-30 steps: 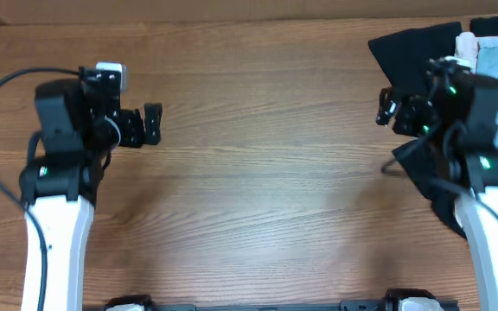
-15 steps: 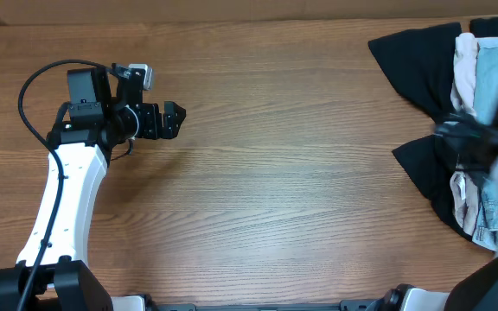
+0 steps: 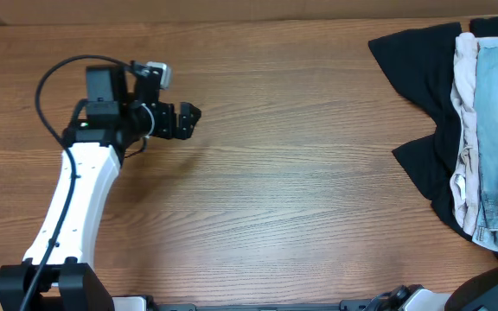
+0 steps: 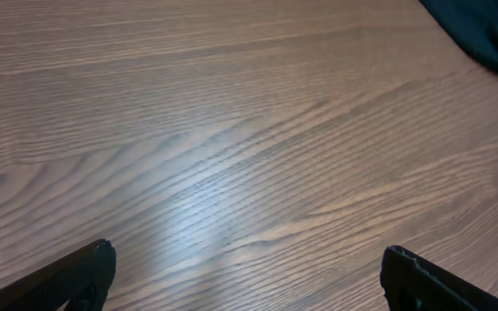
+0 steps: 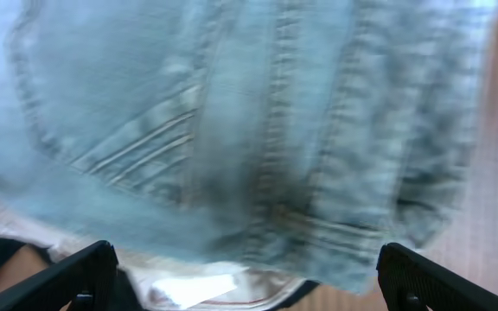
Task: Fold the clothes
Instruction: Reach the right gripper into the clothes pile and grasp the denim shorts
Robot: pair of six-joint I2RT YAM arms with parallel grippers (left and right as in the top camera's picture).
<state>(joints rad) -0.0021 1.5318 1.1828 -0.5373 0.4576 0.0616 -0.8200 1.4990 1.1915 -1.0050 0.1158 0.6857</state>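
Clothes are piled at the far right of the worktop (image 3: 301,173), with faded denim shorts (image 5: 232,130) on top. Under them lie a cream garment (image 3: 465,95) and a black garment (image 3: 413,52) that spreads out to the left.

The right fingers (image 5: 67,272) are spread wide directly over the shorts and grip nothing. The left fingers (image 4: 72,276) are also apart, over bare wood well away from the pile.

The risk is a deep pinch that takes the cream layer too, so the whole stack drags instead of one piece. The denim looks stiff, with ridged double seams and a stitched pocket, and fingers landing on a seam may slip. The black fabric looks limp and loose. The wood grain looks smooth, so cloth should slide easily.
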